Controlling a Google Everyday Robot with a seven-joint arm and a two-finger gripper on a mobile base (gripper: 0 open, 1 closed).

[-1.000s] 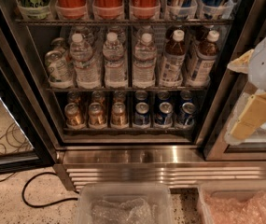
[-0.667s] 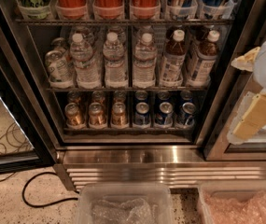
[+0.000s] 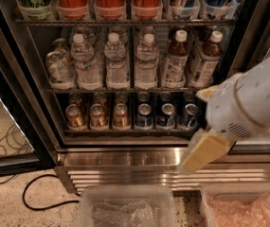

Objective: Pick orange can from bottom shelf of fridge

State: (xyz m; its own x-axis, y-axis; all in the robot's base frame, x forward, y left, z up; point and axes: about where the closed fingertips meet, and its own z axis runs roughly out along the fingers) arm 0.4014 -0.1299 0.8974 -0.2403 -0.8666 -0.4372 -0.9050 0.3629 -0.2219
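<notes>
three short cans are standing in the front row on the left half of the bottom shelf (image 3: 125, 132) of the fridge (image 3: 35, 86); the orange can (image 3: 121, 116) nearest the middle is sitting just beside the blue cans (image 3: 165, 116). the gripper (image 3: 191, 130) is hovering at the right, outside the fridge, level with that shelf, its jaws spread apart and gripping nothing, well apart from the orange can.

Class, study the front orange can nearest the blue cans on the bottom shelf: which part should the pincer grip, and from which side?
Probably its side wall, high up, coming level from the front: the orange can stands upright, the bottle rack overhead blocks a top approach, and neighbouring cans crowd both sides. The pincer hangs low right, outside the fridge.
</notes>
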